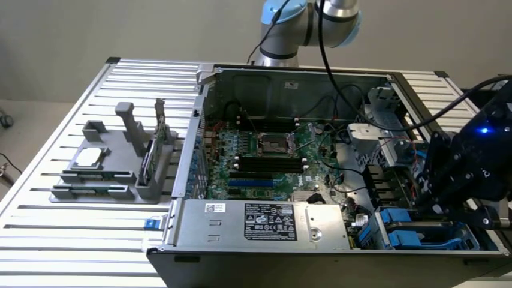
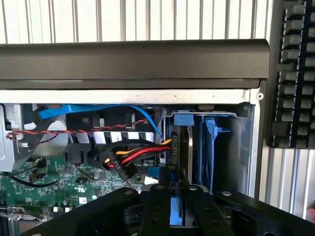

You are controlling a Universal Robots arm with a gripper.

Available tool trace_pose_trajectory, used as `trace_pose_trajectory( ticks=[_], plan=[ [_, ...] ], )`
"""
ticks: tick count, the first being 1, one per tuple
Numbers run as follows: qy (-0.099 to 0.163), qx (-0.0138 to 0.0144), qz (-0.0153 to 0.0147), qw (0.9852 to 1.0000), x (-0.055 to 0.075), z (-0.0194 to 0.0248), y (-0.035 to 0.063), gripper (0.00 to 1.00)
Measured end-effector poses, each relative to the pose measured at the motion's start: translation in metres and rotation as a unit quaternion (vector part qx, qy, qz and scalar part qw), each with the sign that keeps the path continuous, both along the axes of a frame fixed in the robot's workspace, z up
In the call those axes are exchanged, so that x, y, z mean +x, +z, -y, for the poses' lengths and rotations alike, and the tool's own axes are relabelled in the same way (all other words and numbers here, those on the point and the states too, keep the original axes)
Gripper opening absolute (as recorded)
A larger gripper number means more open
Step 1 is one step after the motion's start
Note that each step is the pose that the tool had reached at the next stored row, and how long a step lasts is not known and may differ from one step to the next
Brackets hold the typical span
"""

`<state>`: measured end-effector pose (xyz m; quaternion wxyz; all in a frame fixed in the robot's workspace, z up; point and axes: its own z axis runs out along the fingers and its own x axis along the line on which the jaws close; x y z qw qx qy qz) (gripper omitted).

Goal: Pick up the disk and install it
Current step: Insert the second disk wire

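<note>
Slatted white metal table carries an open grey steel computer case lying on its side, green motherboard facing up. A black keyboard lies beside the case.

The black gripper hangs over the case corner at the exterior view's lower right, above the drive bay with blue plastic guides.

Wrist view: the gripper points into that bay. A thin silver-grey, blue-railed slab stands edge-on there; I judge it to be the disk. It runs from the bay mouth back to between the jaws, just beside the bundle of red, yellow and black power wires.

Jaws: drawn in against a blue strip between them, seemingly pinching the disk's railed edges. How far the disk is seated in the bay I cannot tell.

Handling judgement: rigid metal body, moderately heavy, smooth flat faces likely slippery. The plastic rails are the sensible hold. Internals are shock-sensitive and the rails may flex, so knocks against the bay wall are a risk.
</note>
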<state>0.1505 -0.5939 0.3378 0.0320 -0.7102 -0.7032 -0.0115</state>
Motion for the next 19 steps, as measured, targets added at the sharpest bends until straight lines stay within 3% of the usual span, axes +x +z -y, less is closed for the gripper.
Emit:
trace_pose_trajectory(
  ticks=[12,19],
  plan=[
    [0.003,0.0068,0.0,1.0,0.0,0.003,-0.0026,0.17],
    [0.003,0.0122,0.0,0.9999,0.0,0.0062,-0.0056,0.17]
  ],
)
